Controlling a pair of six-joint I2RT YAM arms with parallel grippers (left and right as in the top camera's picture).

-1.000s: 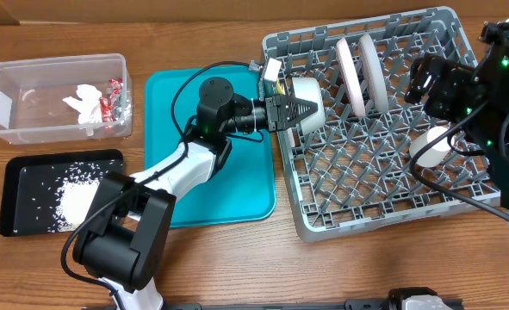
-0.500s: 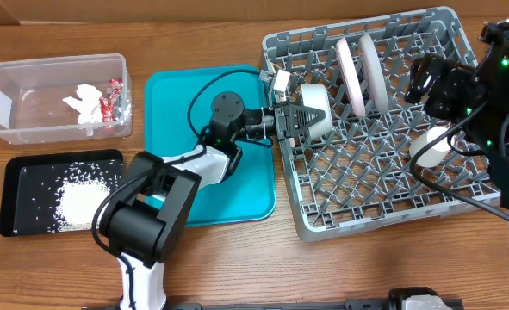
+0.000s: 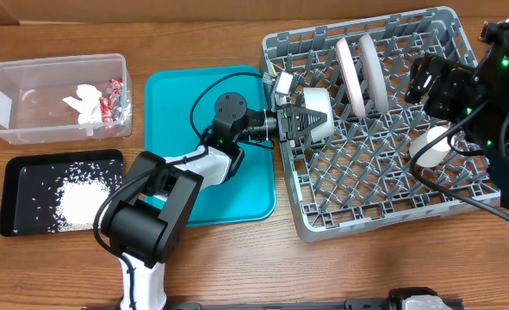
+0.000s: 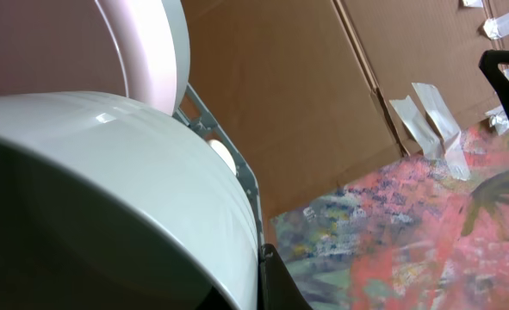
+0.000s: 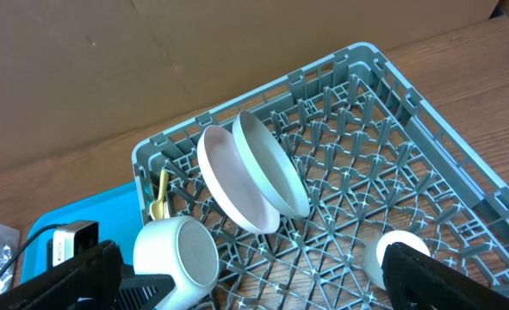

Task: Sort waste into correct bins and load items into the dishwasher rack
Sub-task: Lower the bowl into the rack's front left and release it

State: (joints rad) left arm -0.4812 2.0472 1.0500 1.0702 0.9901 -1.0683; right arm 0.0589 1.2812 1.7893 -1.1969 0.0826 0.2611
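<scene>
Left wrist view shows the small pale bowl (image 4: 90, 198) filling the near frame, clasped in the left claw (image 3: 302, 120) at the left edge of the dishwasher rack (image 3: 375, 198), with upright plates (image 3: 373, 73) beyond. Loading is in hand. Next, I judge, the bowl must settle between pegs before release, while the right claw (image 5: 254, 291) hangs wide, empty.

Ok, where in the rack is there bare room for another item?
The dishwasher rack's near half is bare lattice, in front of the small bowl in the left gripper and the white cup. Crowded: far left corner, with bowl, yellow cutlery, two upright plates.
</scene>
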